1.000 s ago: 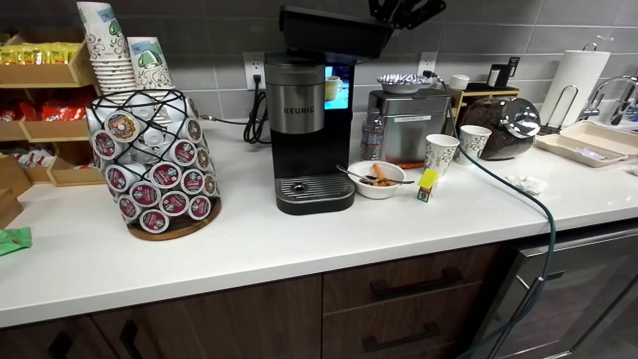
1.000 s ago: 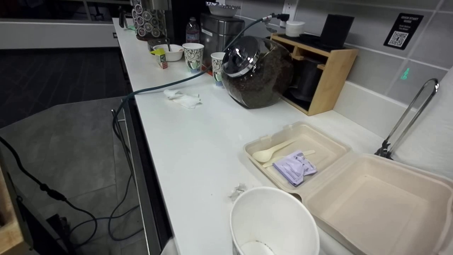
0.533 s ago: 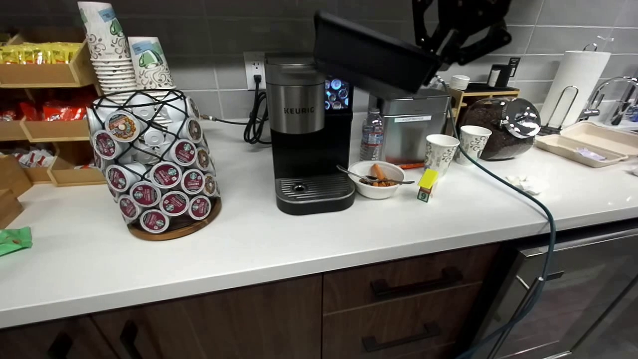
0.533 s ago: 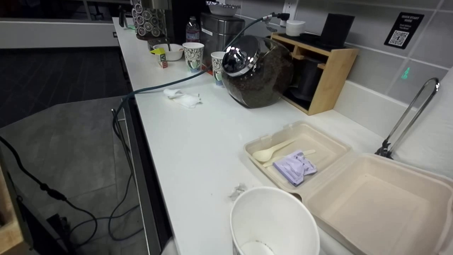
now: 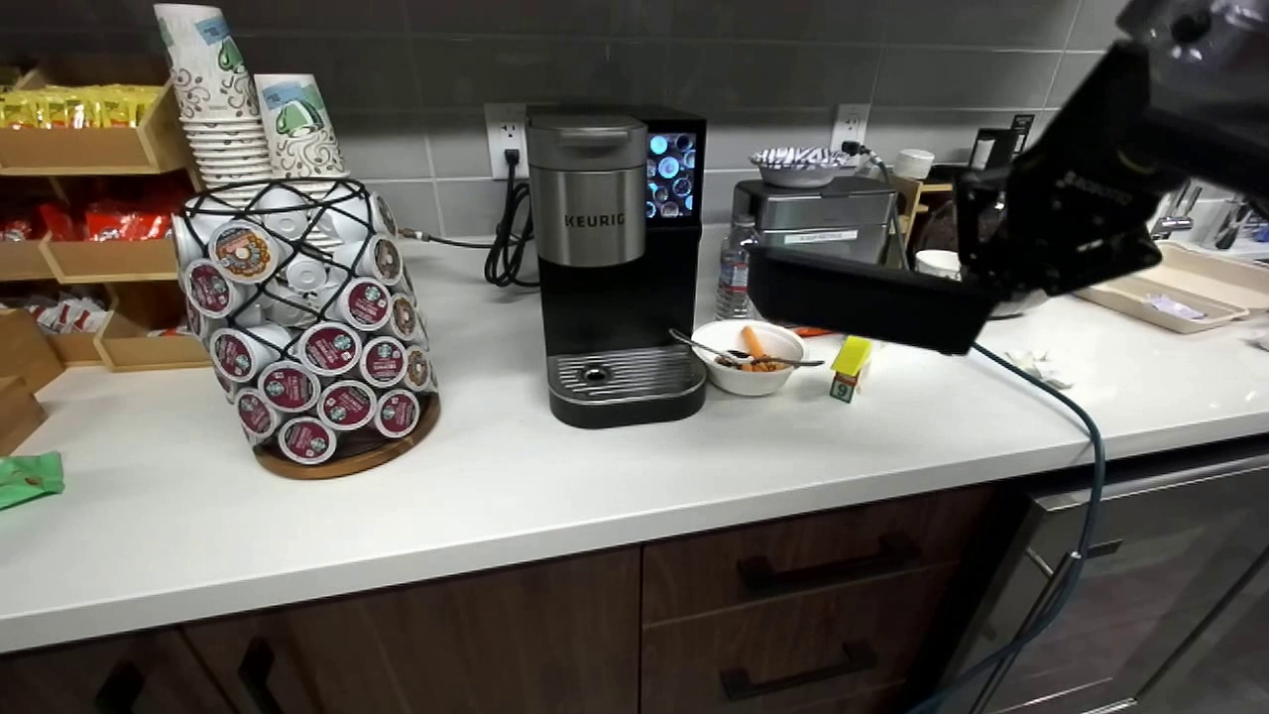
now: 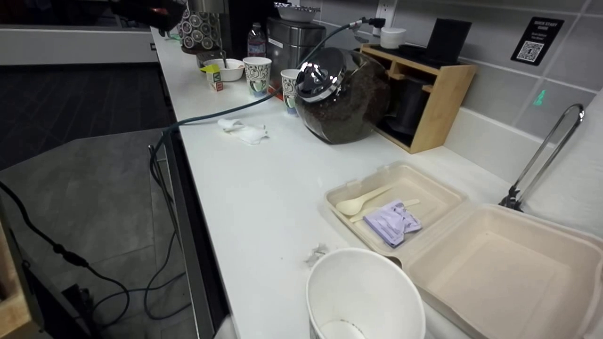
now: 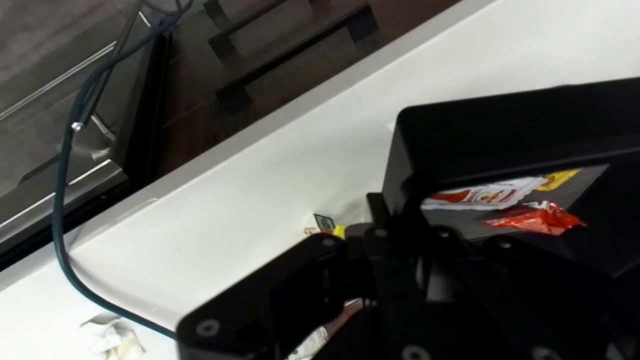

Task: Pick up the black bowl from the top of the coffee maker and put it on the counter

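Black bowl: in the air over the countertop, off the top of the Keurig coffee maker and not yet set down.
Gripper: jaws clamped narrow on one side wall of the bowl.
Step in hand: most likely the set-down on a bare stretch of countertop.
Levelling: in an exterior view the gripped end sits lower, so turning the wrist before contact should let the base land flat.
Landing spot: best chosen clear of the white bowl of carrots, the yellow-topped toy block and the teal cable.
Letting go: only once the base bears fully; then lift away from the wall, so the rim is not dragged.
Bowl's look: plain black, shallow, straight-walled, with a rounded corner.
Contents: the wrist view shows a red packet and a white packet inside, likely to slide if tipped.
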Robot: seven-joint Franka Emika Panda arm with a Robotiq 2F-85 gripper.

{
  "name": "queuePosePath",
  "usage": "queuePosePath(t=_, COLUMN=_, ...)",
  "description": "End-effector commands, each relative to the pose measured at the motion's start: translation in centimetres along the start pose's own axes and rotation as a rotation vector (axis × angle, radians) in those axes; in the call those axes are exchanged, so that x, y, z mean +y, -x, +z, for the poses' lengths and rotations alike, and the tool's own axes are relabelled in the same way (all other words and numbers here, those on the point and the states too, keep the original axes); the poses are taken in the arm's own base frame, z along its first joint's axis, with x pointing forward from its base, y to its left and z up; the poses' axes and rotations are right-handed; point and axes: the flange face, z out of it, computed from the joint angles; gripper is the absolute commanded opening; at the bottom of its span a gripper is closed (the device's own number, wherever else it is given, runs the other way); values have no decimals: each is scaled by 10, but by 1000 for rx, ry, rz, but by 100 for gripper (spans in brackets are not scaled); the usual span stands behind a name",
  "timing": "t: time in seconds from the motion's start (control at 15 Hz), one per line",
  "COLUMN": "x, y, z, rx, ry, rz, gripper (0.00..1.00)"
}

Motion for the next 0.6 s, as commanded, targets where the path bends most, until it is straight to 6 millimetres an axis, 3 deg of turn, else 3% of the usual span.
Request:
queuePosePath(t=0.0, x=68, y=19, z=21, rx=-39, ry=-5, rz=6, gripper=3)
queuePosePath(t=0.07, x=34, y=12, z=17, rx=-22, ry=13, rz=-11, gripper=9)
queuePosePath(t=0.27, x=63, y=19, z=29, rx=-37, ry=26, rz=-4, gripper=9)
queuePosePath(t=0.33, x=64, y=19, z=27, rx=-36, ry=24, rz=-3, gripper=2)
queuePosePath(t=0.53, x=50, y=43, z=54, rx=23, ry=71, rz=-130, gripper=2)
